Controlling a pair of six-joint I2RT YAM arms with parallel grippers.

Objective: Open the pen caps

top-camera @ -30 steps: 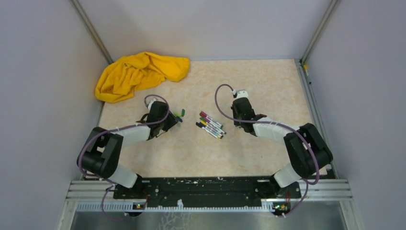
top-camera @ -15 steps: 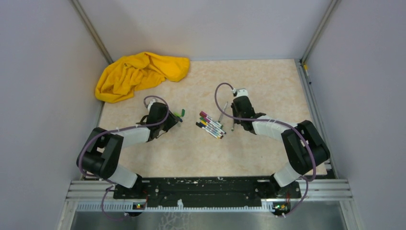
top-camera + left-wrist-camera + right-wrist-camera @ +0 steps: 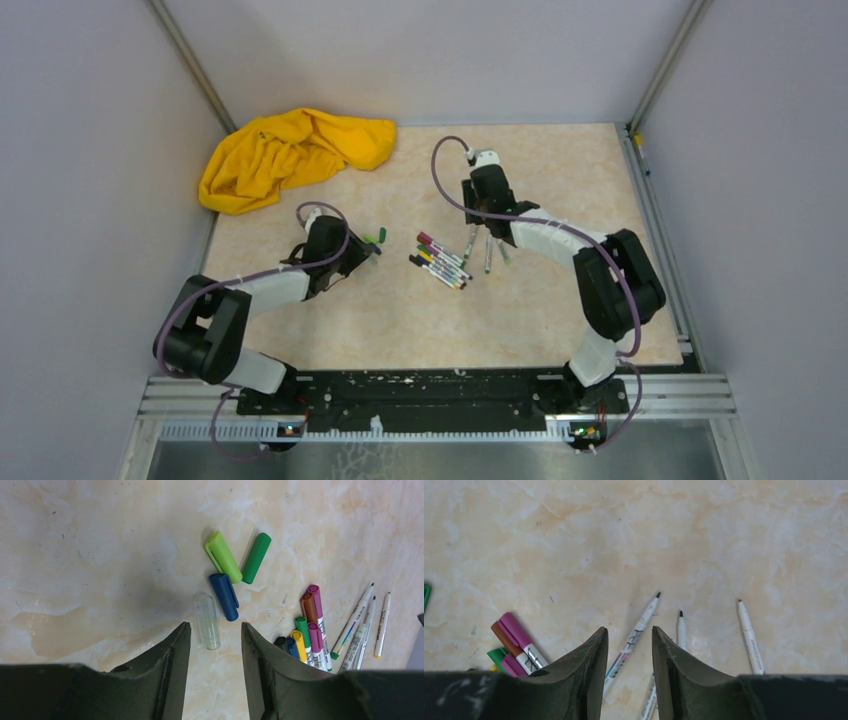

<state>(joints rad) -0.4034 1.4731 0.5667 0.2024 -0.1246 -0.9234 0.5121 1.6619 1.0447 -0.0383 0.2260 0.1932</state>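
Observation:
Four loose pen caps lie ahead of my left gripper [image 3: 215, 628]: light green [image 3: 223, 556], dark green [image 3: 256, 558], blue [image 3: 223, 596] and clear [image 3: 207, 620]. The gripper is open, and the clear cap's near end shows in the gap without touching either finger. Several capped pens [image 3: 310, 627] lie bunched to its right, also seen mid-table [image 3: 440, 262]. My right gripper [image 3: 629, 631] is open above four uncapped pens on the table: two run under the gap, one [image 3: 681, 629] is beside the right finger, one [image 3: 749, 637] farther right. From above, the right gripper [image 3: 481, 218] hangs just behind these barrels [image 3: 488, 254].
A crumpled yellow cloth [image 3: 290, 155] lies at the far left corner. Grey walls with metal frame rails [image 3: 655, 70] close in the table on three sides. Capped pens [image 3: 516, 640] show at the left edge of the right wrist view.
My right gripper has drawn back toward the far side and its jaws have widened. The uncapped barrels it covered now lie in view. The left arm has barely moved.

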